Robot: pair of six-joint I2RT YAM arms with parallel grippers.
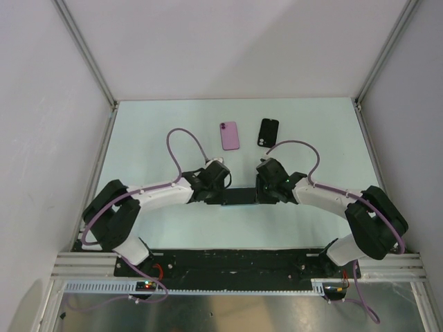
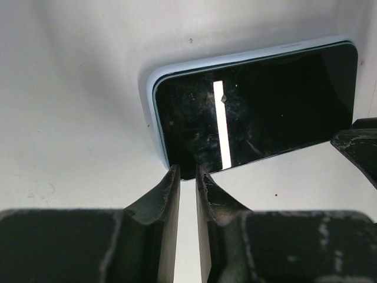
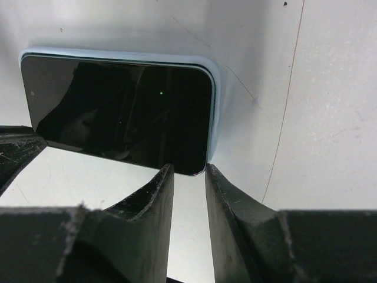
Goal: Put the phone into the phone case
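Overhead: the phone (image 1: 240, 197) lies near-centre between the left gripper (image 1: 223, 194) and right gripper (image 1: 260, 194). Left wrist: jaws narrow, empty, at its near corner; the phone case (image 2: 150, 88) rims its far edge. Right wrist: likewise narrow, empty. Uneven pressing may pop a seated edge out.

Soft, even overhead light on a pale bench (image 1: 173, 138); top view sharp. Left wrist view: white glare strip on the dark phone (image 2: 265, 100) screen, soft shadow beside it, left end effector's fingertips sharp

No legible text, brands or numbers in any view. Dark glass phone (image 2: 259, 100) in pale blue phone case (image 2: 151, 88): screen blank.
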